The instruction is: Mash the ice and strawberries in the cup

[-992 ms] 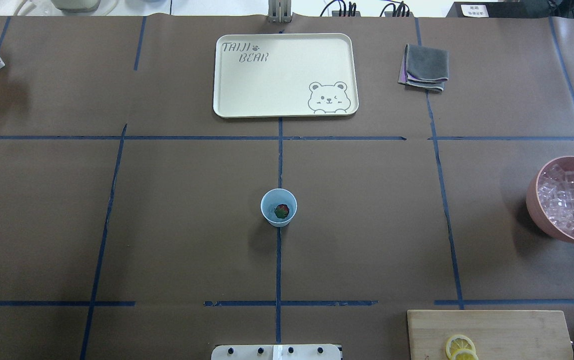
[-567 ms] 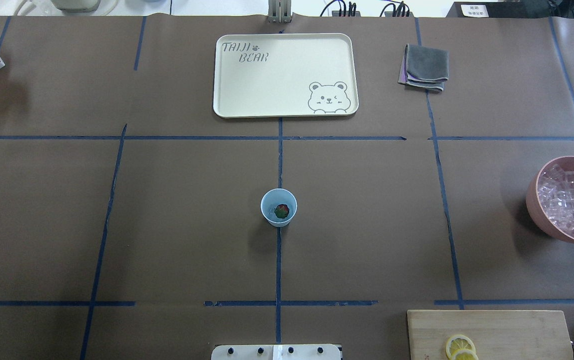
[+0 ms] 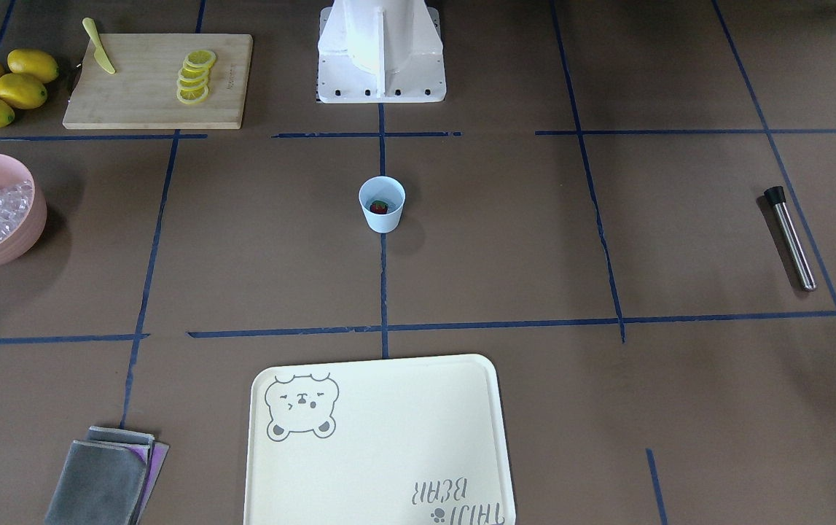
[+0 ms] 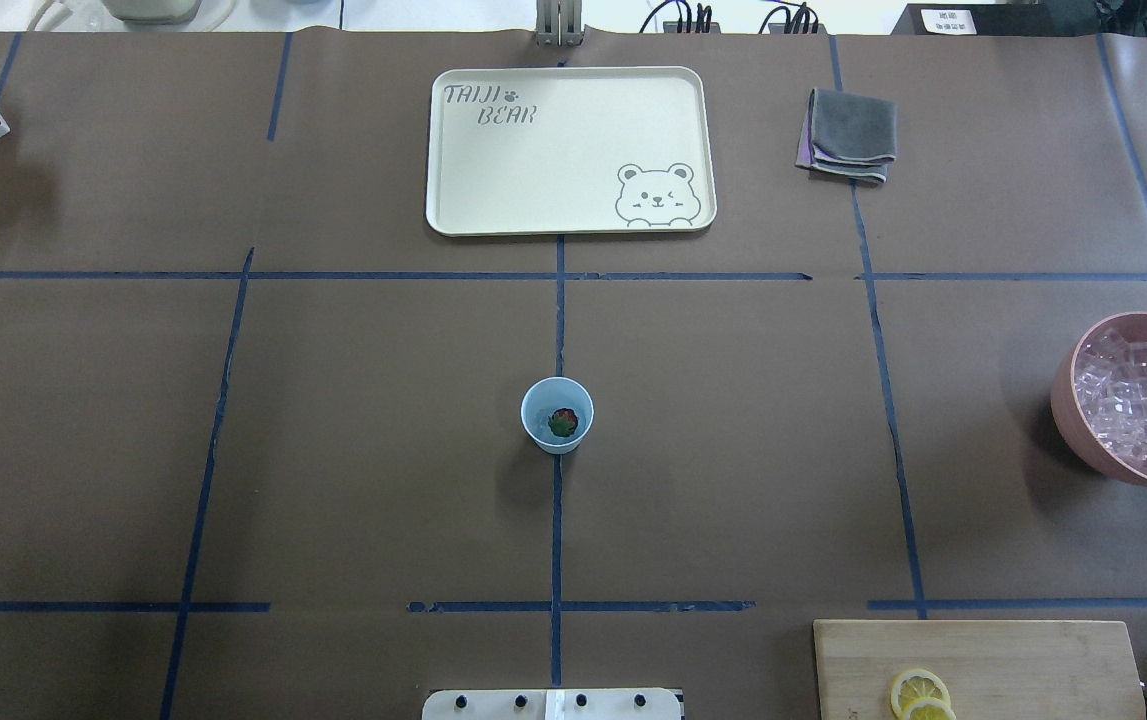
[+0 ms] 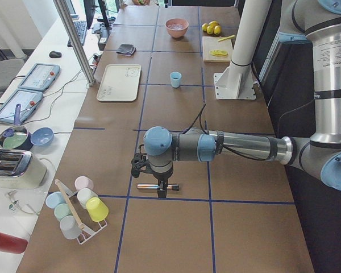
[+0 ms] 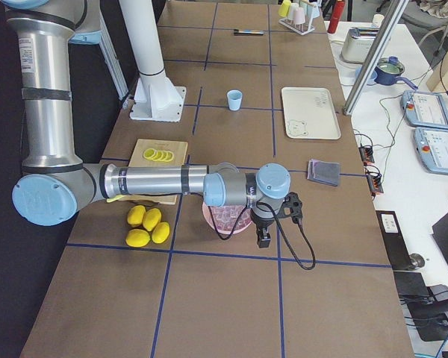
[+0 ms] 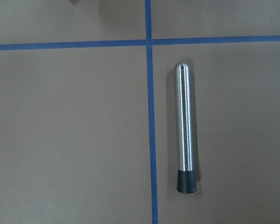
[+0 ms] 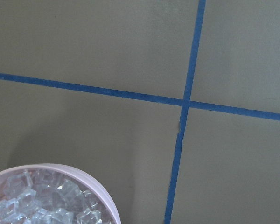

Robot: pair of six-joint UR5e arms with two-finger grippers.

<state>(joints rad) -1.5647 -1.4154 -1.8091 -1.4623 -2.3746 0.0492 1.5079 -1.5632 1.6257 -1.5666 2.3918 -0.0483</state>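
The pale blue cup (image 4: pixel 557 398) stands upright at the table's centre, on the blue tape line. A dark-red strawberry (image 4: pixel 562 422) piece with green on it lies in its bottom. The ice (image 4: pixel 1138 400) is heaped in a pink bowl (image 4: pixel 1065 405) at the right edge, also seen in the right wrist view as ice (image 8: pixel 42 200). My left gripper (image 5: pixel 160 192) hangs high over a steel muddler (image 7: pixel 185 130) at the far left end. My right gripper (image 6: pixel 263 240) hovers beside the bowl (image 6: pixel 225 218). Neither gripper's fingers show clearly, so I cannot tell their state.
A cream bear tray (image 4: pixel 570 150) lies beyond the cup, with a folded grey cloth (image 4: pixel 848 135) to its right. A cutting board (image 3: pixel 159 80) with lemon slices and a yellow knife sits by whole lemons (image 3: pixel 2 84). A rack of cups (image 5: pixel 79 207) stands near the muddler.
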